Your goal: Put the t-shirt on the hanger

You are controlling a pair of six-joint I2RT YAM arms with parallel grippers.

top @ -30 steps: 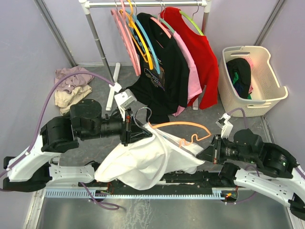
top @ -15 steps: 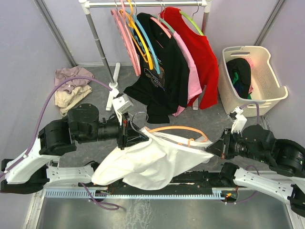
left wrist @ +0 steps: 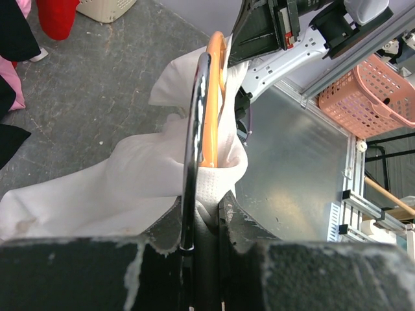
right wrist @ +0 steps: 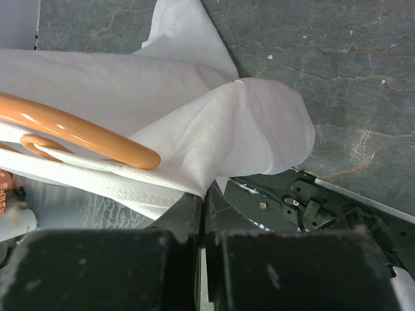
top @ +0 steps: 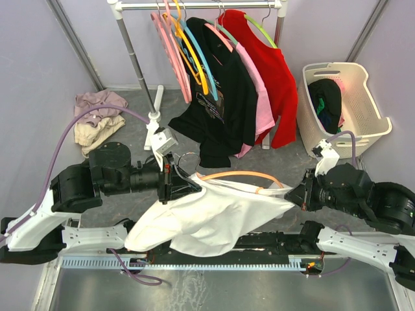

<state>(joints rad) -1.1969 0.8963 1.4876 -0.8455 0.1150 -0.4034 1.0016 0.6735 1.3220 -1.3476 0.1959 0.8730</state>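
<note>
We hold a white cotton t-shirt (top: 207, 217) stretched between both arms.
Our left gripper (top: 183, 184) pinches the cloth by the neck of the thin orange plastic hanger (top: 238, 174). Our right gripper (top: 297, 195) is closed on the shirt's edge. The orange arch lies along the shirt's upper edge. Behind stands a metal clothes rack (top: 194, 5).

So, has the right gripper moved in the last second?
Yes, the right gripper shifted right, toward the basket, stretching the t-shirt.
</note>
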